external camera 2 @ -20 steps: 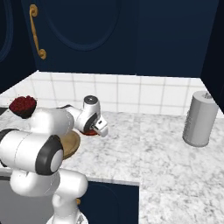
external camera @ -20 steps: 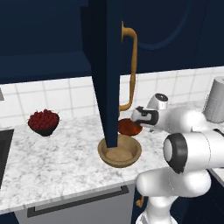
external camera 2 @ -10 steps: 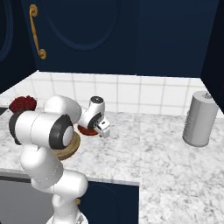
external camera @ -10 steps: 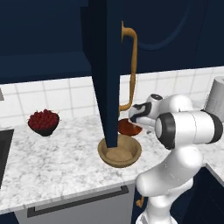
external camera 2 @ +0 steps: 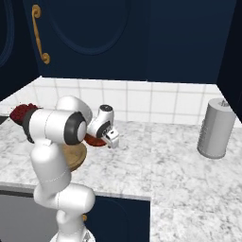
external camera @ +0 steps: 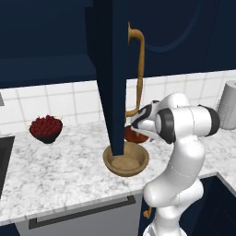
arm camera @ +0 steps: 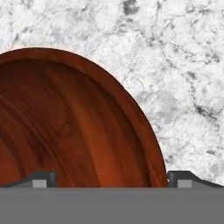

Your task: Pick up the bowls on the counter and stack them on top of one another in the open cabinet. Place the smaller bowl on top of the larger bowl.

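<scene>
Speckled marble-look counter | shallow glossy reddish-brown bowl beneath my gripper | fingers spread wide, holding nothing | risk: one finger striking the rim, bowl skidding toward wide tan wooden bowl

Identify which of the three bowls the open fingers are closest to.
The smaller reddish-brown bowl, beneath the fingers; the tan bowl and berry bowl sit farther off.

- A white square-tiled backsplash runs along the rear wall.
- Dark navy lower cupboard fronts stand below.
- A grey cylindrical canister stands near the tiles.
- A dark bowl heaped with red berries sits by the wall.
- Light is even, soft.
</scene>
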